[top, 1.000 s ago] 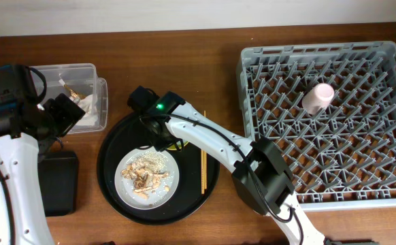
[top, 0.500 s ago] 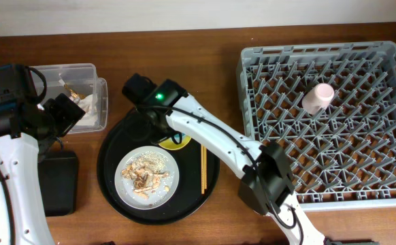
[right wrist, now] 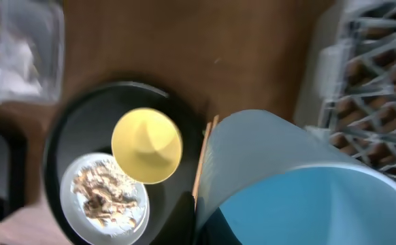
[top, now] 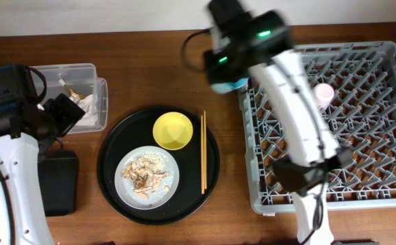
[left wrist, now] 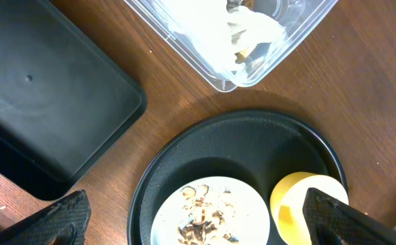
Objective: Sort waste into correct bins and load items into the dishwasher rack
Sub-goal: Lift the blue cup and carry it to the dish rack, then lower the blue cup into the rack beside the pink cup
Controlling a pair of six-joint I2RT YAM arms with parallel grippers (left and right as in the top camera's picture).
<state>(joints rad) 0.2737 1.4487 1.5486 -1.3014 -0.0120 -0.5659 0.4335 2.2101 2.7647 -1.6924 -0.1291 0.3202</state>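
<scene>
Light-blue cup (right wrist: 286, 184) is being carried from round black tray (top: 113, 170) toward dishwasher rack, pinched in right gripper (top: 237, 80); yellow saucer (top: 173, 130) is now being left uncovered; left gripper (top: 67, 112) is being held spread.

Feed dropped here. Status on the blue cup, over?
Left pincer open. Right pincer shut on light-blue cup, by dishwasher rack edge. Pink cup racked farther in, not blocking.

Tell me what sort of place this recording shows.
Likely a mock dish-clearing station on a wooden table: a grey dishwasher rack, a round black tray with a plate of food scraps, a clear box of wrappers.
</scene>
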